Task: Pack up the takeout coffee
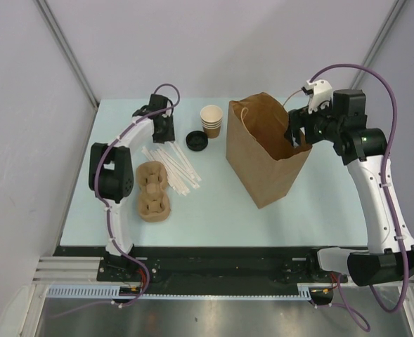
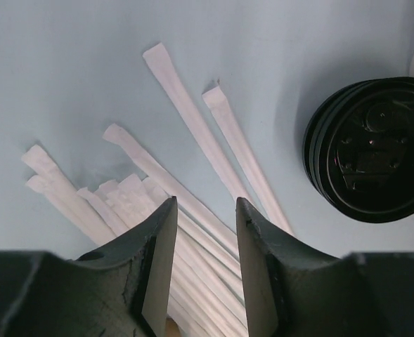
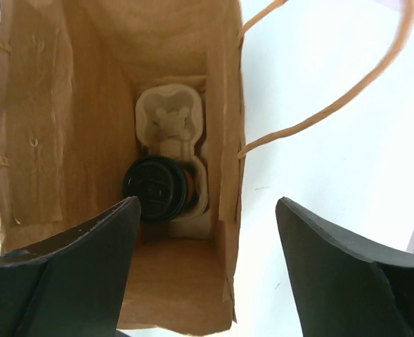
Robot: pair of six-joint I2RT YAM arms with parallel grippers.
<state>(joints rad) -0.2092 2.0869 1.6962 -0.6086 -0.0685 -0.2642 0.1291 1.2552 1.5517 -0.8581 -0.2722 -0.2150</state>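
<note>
Bag [image 1: 259, 161] stands upright on table [image 1: 214, 210], mouth open, so load drops straight in. Takeout coffee [image 3: 155, 188], black lid up, sits in one pocket of pulp carrier [image 3: 170, 116] at bag bottom. Other pocket is empty, likely kept for second cup. Right gripper [image 3: 205, 232] hovers over bag mouth, jaws spread wide, holding nothing. Left gripper [image 2: 205, 207] hangs low over wrapped straws [image 2: 192, 119], jaws partly apart, nothing pinched, probably lining up on one straw. Stack of black lids [image 2: 372, 151] lies just beside straws. Lidless cups [image 1: 211, 119] and spare carriers [image 1: 154, 191] are nearby.
</note>
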